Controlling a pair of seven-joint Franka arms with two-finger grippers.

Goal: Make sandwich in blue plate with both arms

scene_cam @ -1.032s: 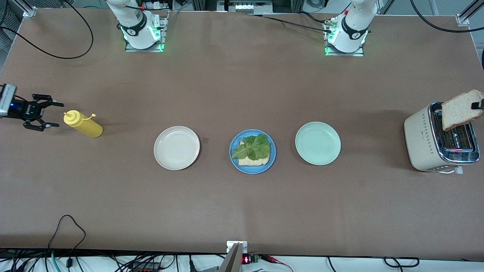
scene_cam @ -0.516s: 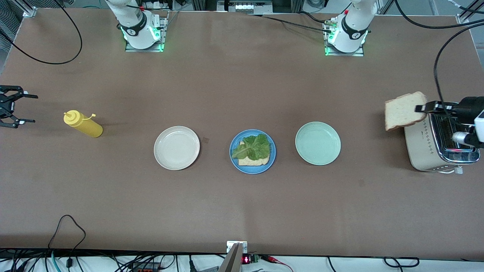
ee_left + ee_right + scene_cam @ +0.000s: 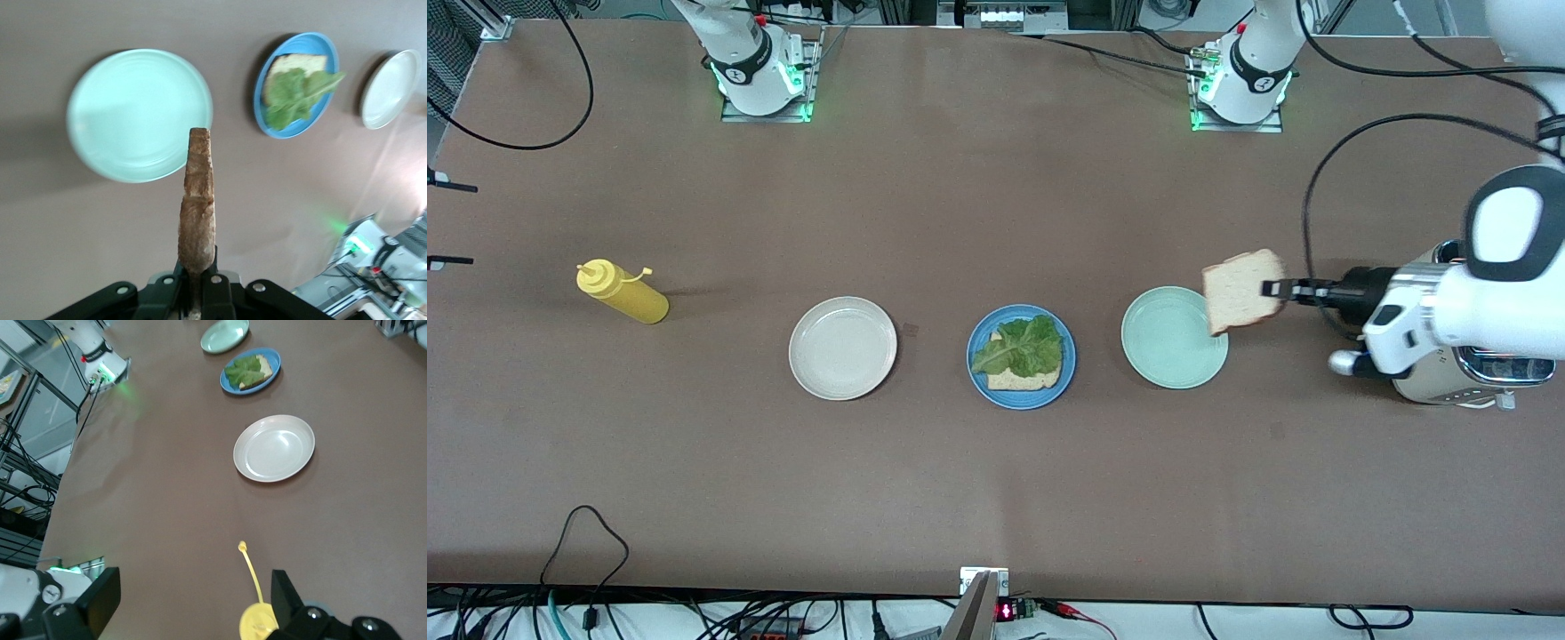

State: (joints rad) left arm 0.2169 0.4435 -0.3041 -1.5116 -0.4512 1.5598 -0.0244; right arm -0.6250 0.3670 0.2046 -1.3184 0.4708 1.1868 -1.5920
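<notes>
Bread slice [image 3: 1241, 289] clamped in left pincer [image 3: 1272, 288], over mint plate [image 3: 1172, 342] edge.

Brown table [image 3: 996, 498] w/ matte top, arm bases along the edge farthest from the front camera. Three plates in a row across the middle: cream-white plate [image 3: 843, 348] toward the right arm's end, blue plate [image 3: 1021, 356] in the center w/ bread and lettuce on it, mint-green plate [image 3: 1172, 338] toward the left arm's end. Yellow squeeze bottle [image 3: 621, 292] stands upright, well apart from the white plate, nearer the right arm's end. Cream toaster [image 3: 1476, 378] at the left arm's end, mostly hidden by the arm.
</notes>
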